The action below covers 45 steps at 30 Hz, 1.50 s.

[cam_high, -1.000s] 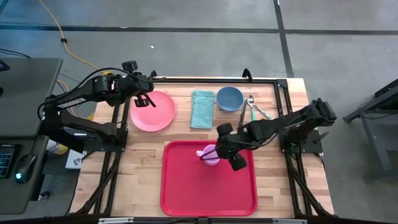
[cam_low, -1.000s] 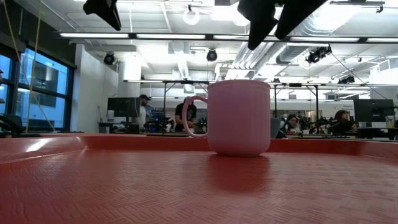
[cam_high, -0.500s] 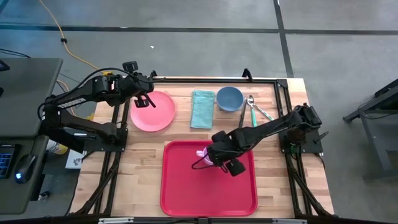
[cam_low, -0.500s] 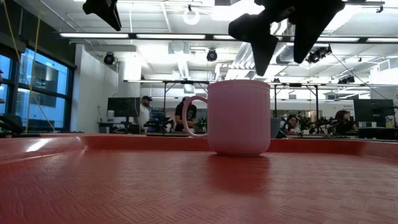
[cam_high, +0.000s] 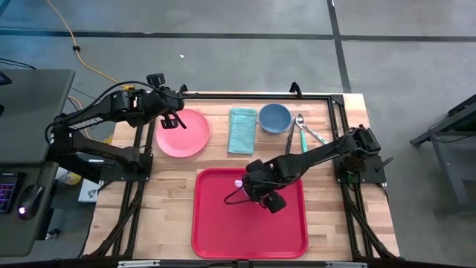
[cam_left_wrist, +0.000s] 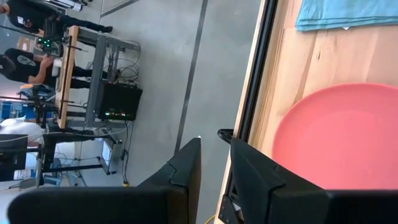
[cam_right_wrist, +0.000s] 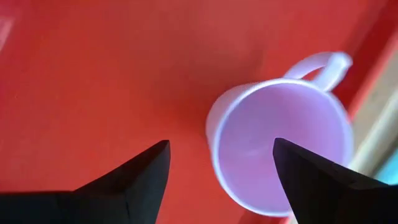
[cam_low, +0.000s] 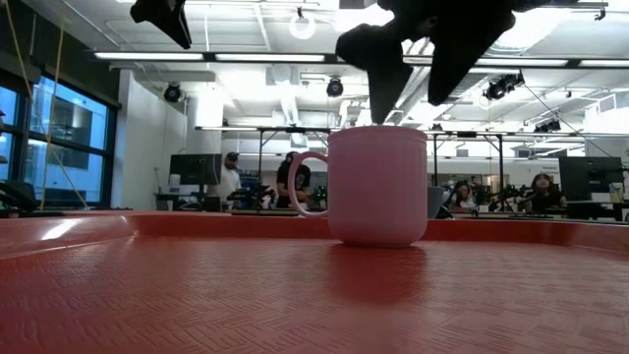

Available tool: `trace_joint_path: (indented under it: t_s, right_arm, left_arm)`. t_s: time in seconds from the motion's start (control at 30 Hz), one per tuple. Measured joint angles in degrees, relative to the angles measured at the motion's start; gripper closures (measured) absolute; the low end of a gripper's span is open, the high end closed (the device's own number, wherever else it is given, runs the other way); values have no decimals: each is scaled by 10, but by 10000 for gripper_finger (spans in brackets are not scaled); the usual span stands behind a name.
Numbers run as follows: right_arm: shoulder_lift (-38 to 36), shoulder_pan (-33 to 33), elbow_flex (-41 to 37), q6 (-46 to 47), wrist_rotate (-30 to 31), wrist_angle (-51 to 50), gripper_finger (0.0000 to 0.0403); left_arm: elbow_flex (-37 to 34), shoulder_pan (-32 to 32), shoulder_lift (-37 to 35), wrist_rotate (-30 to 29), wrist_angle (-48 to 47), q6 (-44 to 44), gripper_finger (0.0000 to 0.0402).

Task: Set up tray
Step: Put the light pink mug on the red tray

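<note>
The right gripper (cam_high: 251, 195) hangs over the tray (cam_high: 216, 238) with its fingers (cam_right_wrist: 134, 180) spread wide, holding nothing, just above the upright pink mug (cam_low: 373, 184), which stands on the tray near its far rim. The red tray lies on the tabletop (cam_high: 167, 186) at the near edge. Beyond it lie a pink plate (cam_high: 182, 133), a blue cloth (cam_high: 242, 130), a blue bowl (cam_high: 274, 117) and cutlery (cam_high: 303, 131). The left gripper (cam_high: 172, 117) waits above the plate's edge, fingers narrowly apart, empty

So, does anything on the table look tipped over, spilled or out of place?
Nothing stands out. The pink mug stands upright and empty on the tray. The plate, cloth, bowl and cutlery lie in a tidy row behind it.
</note>
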Motion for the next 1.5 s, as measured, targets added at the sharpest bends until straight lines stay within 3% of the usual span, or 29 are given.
trace_joint_path:
  t_s: [0.33,0.73,1.1,1.5]
  right_arm:
    - [21,0,0,-4,18,-2,155]
    - [21,0,0,-4,11,-13,295]
    - [21,0,0,-4,-5,-26,394]
    - [21,0,0,16,2,-75,401]
  left_arm:
    - [0,0,0,0,0,0,284]
    - [0,0,0,0,-1,0,284]
    - [0,0,0,0,-2,0,284]
    - [0,0,0,0,-2,0,284]
